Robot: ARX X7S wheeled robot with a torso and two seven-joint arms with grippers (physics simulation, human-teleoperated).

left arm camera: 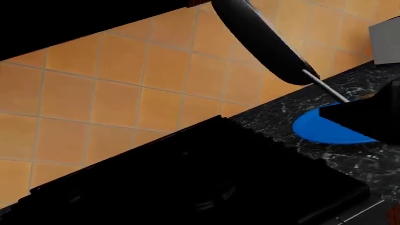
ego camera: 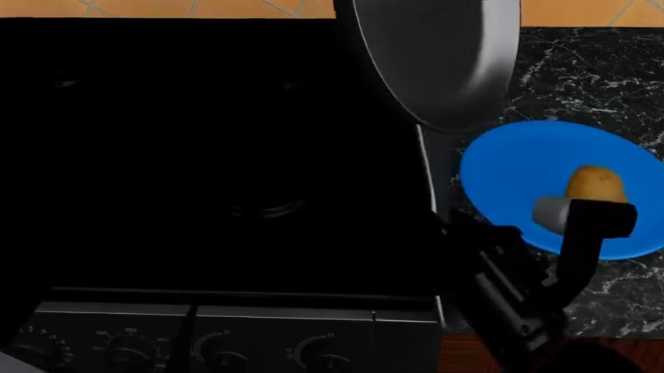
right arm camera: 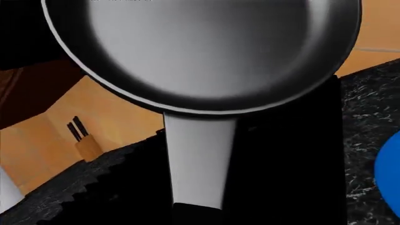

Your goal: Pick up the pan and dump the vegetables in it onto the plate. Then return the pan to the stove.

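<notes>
Already the potato [ego camera: 595, 184] lies on the plate [ego camera: 508, 186]; the right tool [right arm camera: 195, 212] grips the empty pan [ego camera: 441, 58] by its handle, tilted beside the plate. Next, I judge: level it onto the stove [ego camera: 207, 155].

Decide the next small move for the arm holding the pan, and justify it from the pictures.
Probably swing the pan left, level, over the stove. The potato already lies on the plate, the pan looks empty, and the right gripper holds its handle in the air.
</notes>
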